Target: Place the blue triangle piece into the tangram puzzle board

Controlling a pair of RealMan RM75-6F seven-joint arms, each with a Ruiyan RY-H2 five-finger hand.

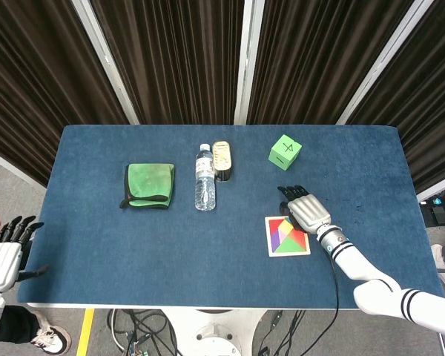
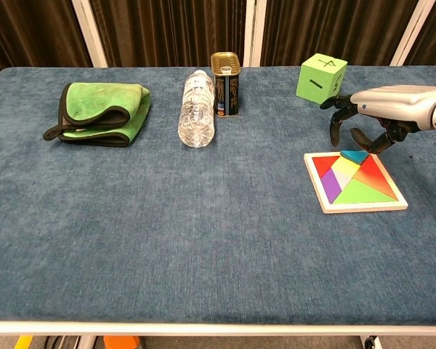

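The tangram board (image 2: 367, 209) lies flat at the table's right, filled with coloured pieces; in the head view its white rim (image 1: 288, 254) shows below my right hand. The blue triangle (image 2: 354, 155) sits on the board's far edge, sticking up above the other pieces. My right hand (image 2: 374, 116) hovers over that far edge, palm down, fingers curved and apart, holding nothing; its thumb hangs just above the blue triangle. In the head view this hand (image 1: 304, 208) covers the board's far part. My left hand (image 1: 1, 259) is off the table's left edge, fingers spread.
A green cube (image 2: 320, 78) stands behind the right hand. A water bottle (image 2: 197, 107) lies beside an upright tin can (image 2: 225, 83) at the middle back. A folded green cloth (image 2: 102, 109) lies at the left.
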